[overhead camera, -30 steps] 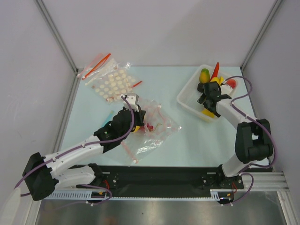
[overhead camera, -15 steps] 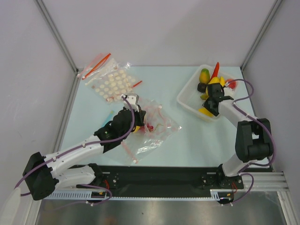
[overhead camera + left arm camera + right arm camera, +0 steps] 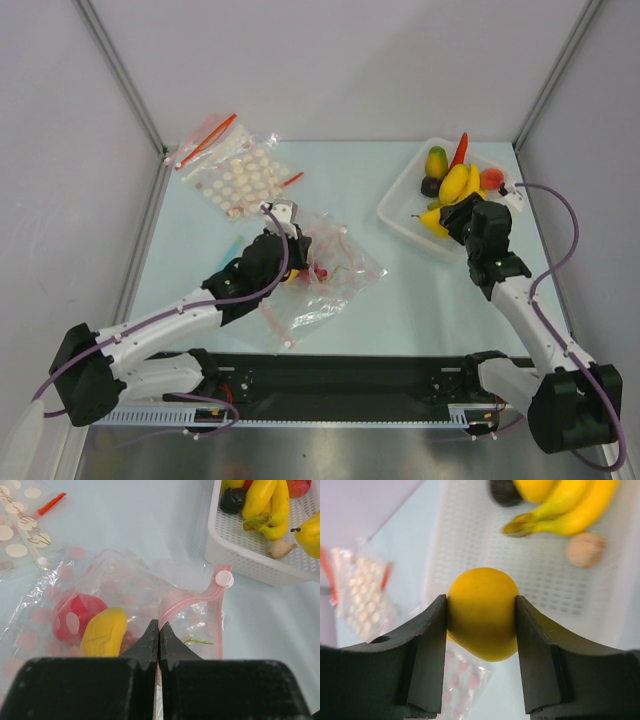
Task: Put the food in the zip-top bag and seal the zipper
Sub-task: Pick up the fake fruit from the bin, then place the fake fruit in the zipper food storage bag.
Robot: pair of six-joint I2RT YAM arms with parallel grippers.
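While left hand (image 3: 159, 630) pinches zipper (image 3: 195, 599), yellow fruit (image 3: 481, 616) clamped inside right hand (image 3: 480, 602)

Two white-and-black arms bolted to a black base rail

The left arm (image 3: 160, 325) and right arm (image 3: 530, 315) both start at the base rail (image 3: 340, 375); their long links are smooth white shells, their joint housings chunky black blocks; a purple cable (image 3: 283, 255) runs up the left arm away from the rail, held by small white clips, and another (image 3: 575, 215) runs up the right; small red and orange wiring shows at the rail beside each base; farthest from the rail, the left gripper (image 3: 159, 630) and right gripper (image 3: 481, 605) have matte black fingers (image 3: 427, 645), flat on their inner faces.
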